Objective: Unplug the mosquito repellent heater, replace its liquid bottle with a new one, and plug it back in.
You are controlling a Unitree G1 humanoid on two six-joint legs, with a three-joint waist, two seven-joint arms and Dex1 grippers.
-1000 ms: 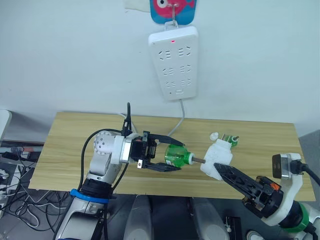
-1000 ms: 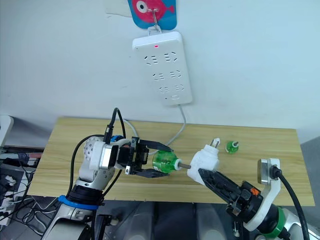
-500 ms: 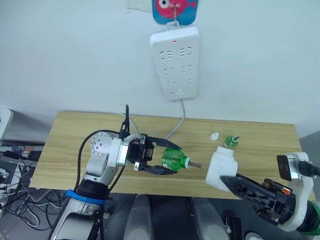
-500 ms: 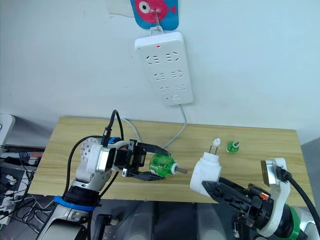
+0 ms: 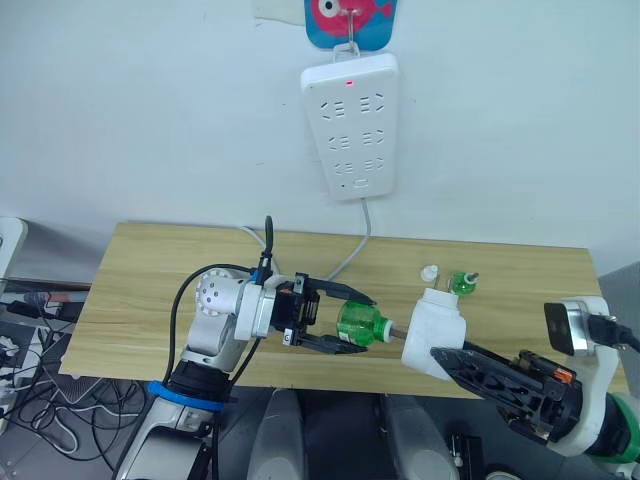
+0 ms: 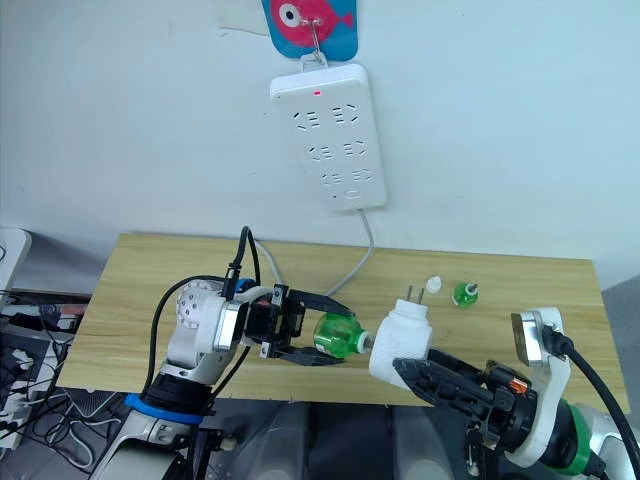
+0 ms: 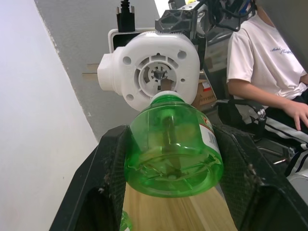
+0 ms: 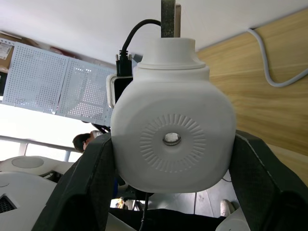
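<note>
Above the front edge of the desk (image 5: pixel 150 290), the left end effector (image 5: pixel 335 322) is clamped on a green liquid bottle (image 5: pixel 364 326) lying on its side, neck aimed at the mosquito repellent heater (image 5: pixel 434 331), which the right end effector (image 6: pixel 415 366) grips by its sides. The bottle's neck sits at the heater's socket, long axis running straight from one arm to the other; a spare bottle (image 5: pixel 460 283) stands behind, below the wall-hung power strip (image 5: pixel 353 125).

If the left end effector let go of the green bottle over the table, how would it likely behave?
The bottle is round-bodied and held on its side, so it would probably roll on the table. It looks like thin clear plastic, likely light. Its smooth curved wall may slip between the left end effector's fingers.
</note>
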